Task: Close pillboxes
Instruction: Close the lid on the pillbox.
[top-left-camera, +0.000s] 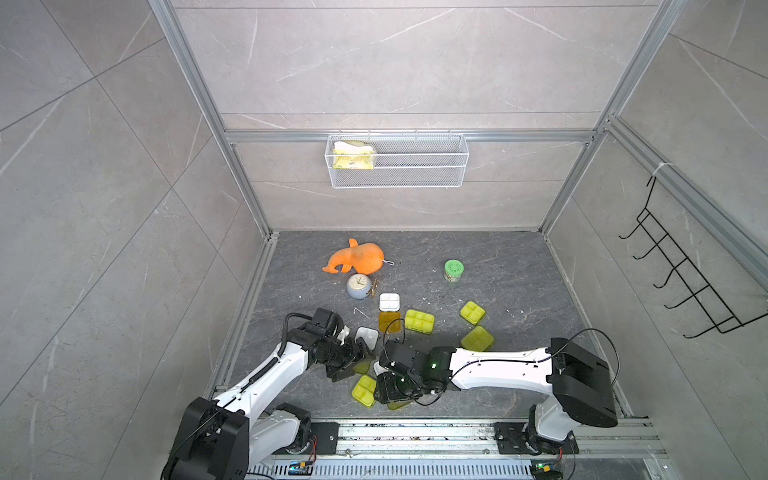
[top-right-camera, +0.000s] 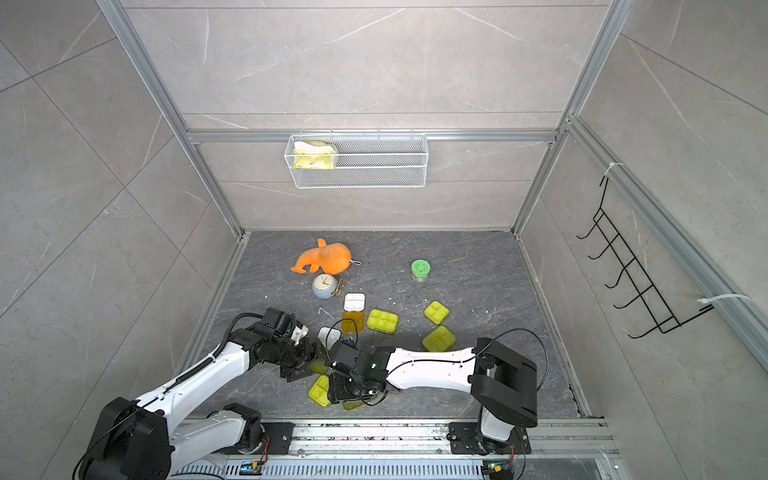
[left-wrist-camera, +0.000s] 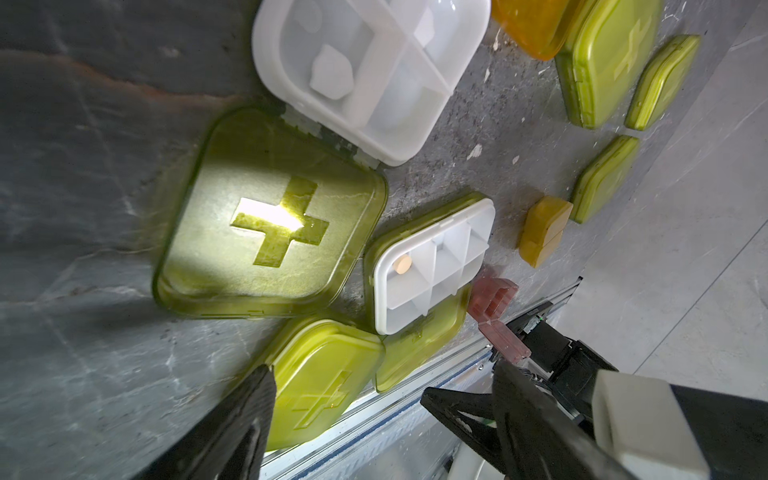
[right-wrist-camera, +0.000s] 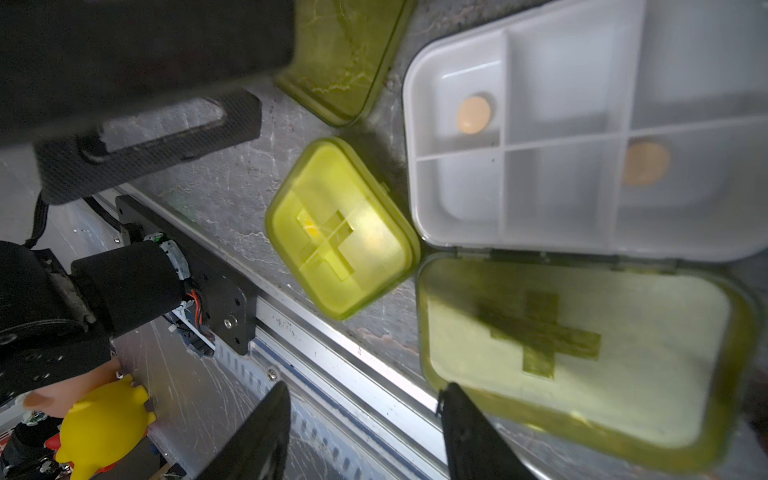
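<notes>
Overhead, both arms meet at the near centre of the dark table (top-left-camera: 519, 282), where the pillboxes lie scattered. The left gripper (left-wrist-camera: 380, 370) has its jaws spread wide and empty, poised over a closed four-cell box (left-wrist-camera: 324, 382) with a yellow-green lid. Beside this lies an open four-cell box, its white tray (left-wrist-camera: 370, 70) hinged to a flat cross-marked lid (left-wrist-camera: 270, 216). The right gripper (right-wrist-camera: 365, 388) also stands with jaws apart, holding nothing. One of its fingertips (right-wrist-camera: 453, 399) sits at the rim of the laid-open lid (right-wrist-camera: 582, 353) of a six-cell box. The six-cell tray (right-wrist-camera: 561, 83) holds two round tan pills. Farther back, an orange-lidded box (top-left-camera: 390, 322) lies open, next to a closed six-cell box (top-left-camera: 419, 321) and two closed square boxes (top-left-camera: 472, 312) (top-left-camera: 477, 338). A small amber box (left-wrist-camera: 544, 230) appears in the left wrist view. An orange plush toy (top-left-camera: 355, 257), a small clock (top-left-camera: 358, 286) and a green-lidded jar (top-left-camera: 453, 270) stand beyond. A wire basket (top-left-camera: 397, 160) hangs on the rear wall.
</notes>
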